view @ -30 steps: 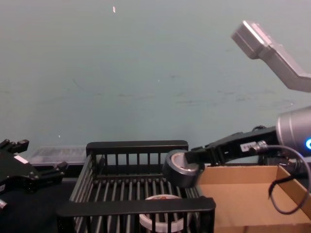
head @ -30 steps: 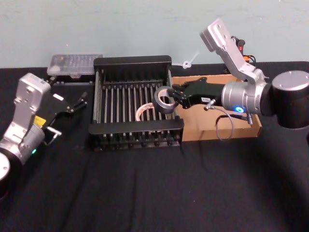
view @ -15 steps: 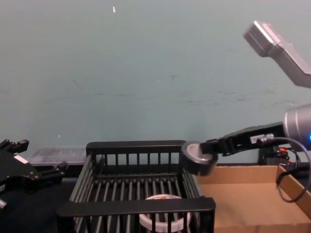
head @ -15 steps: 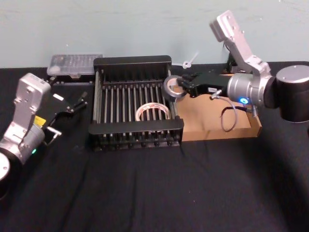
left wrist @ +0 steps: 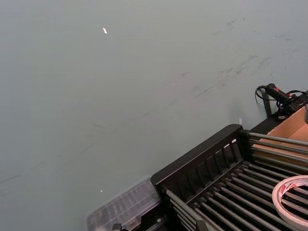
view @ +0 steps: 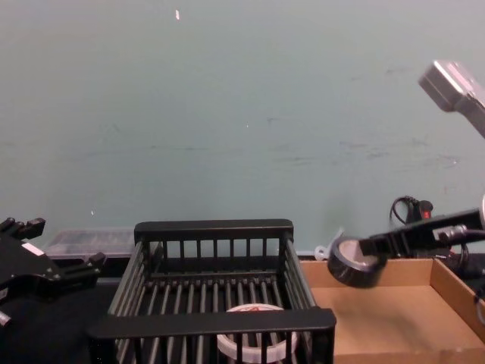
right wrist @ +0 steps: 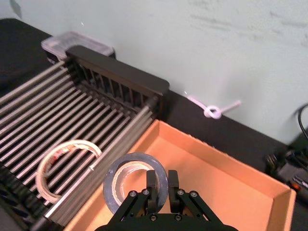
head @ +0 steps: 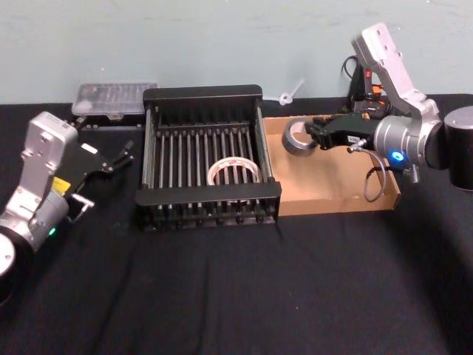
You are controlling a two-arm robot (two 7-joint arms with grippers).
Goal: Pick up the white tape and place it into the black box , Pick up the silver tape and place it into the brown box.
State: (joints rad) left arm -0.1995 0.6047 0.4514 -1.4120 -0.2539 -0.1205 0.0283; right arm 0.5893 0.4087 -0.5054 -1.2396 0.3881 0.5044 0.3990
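Right gripper [head: 314, 136] in the upper right of the head view, reaching in from the right edge, fingers clamped on the wall of the silver tape [head: 298, 138]. Roll held over the far left part of the brown box [head: 332, 194]. In the chest view the silver tape [view: 353, 262] hangs clear above the brown box [view: 394, 334] floor at right centre, tilted, not touching the cardboard. Right wrist view: one finger [right wrist: 153, 185] sits inside the roll's core, the other outside; silver tape [right wrist: 134, 183] at lower centre of that frame, with the box's orange floor beneath and behind it.

White tape [head: 233, 171] lies flat on the slatted bottom of the black box [head: 207, 94], centre of the head view, toward the crate's near right part. Chest view shows the white tape [view: 254, 340] at bottom centre behind the crate's near rim [view: 212, 324]. Black box and brown box stand side by side, walls touching or nearly so.

Left gripper [head: 118, 155] at the left edge of the head view, over the black table [head: 236, 288], just left of the crate, jaws spread and holding nothing.

Clear plastic case [head: 114, 100] at upper left behind the crate; white cable tie [head: 290, 95] by the wall
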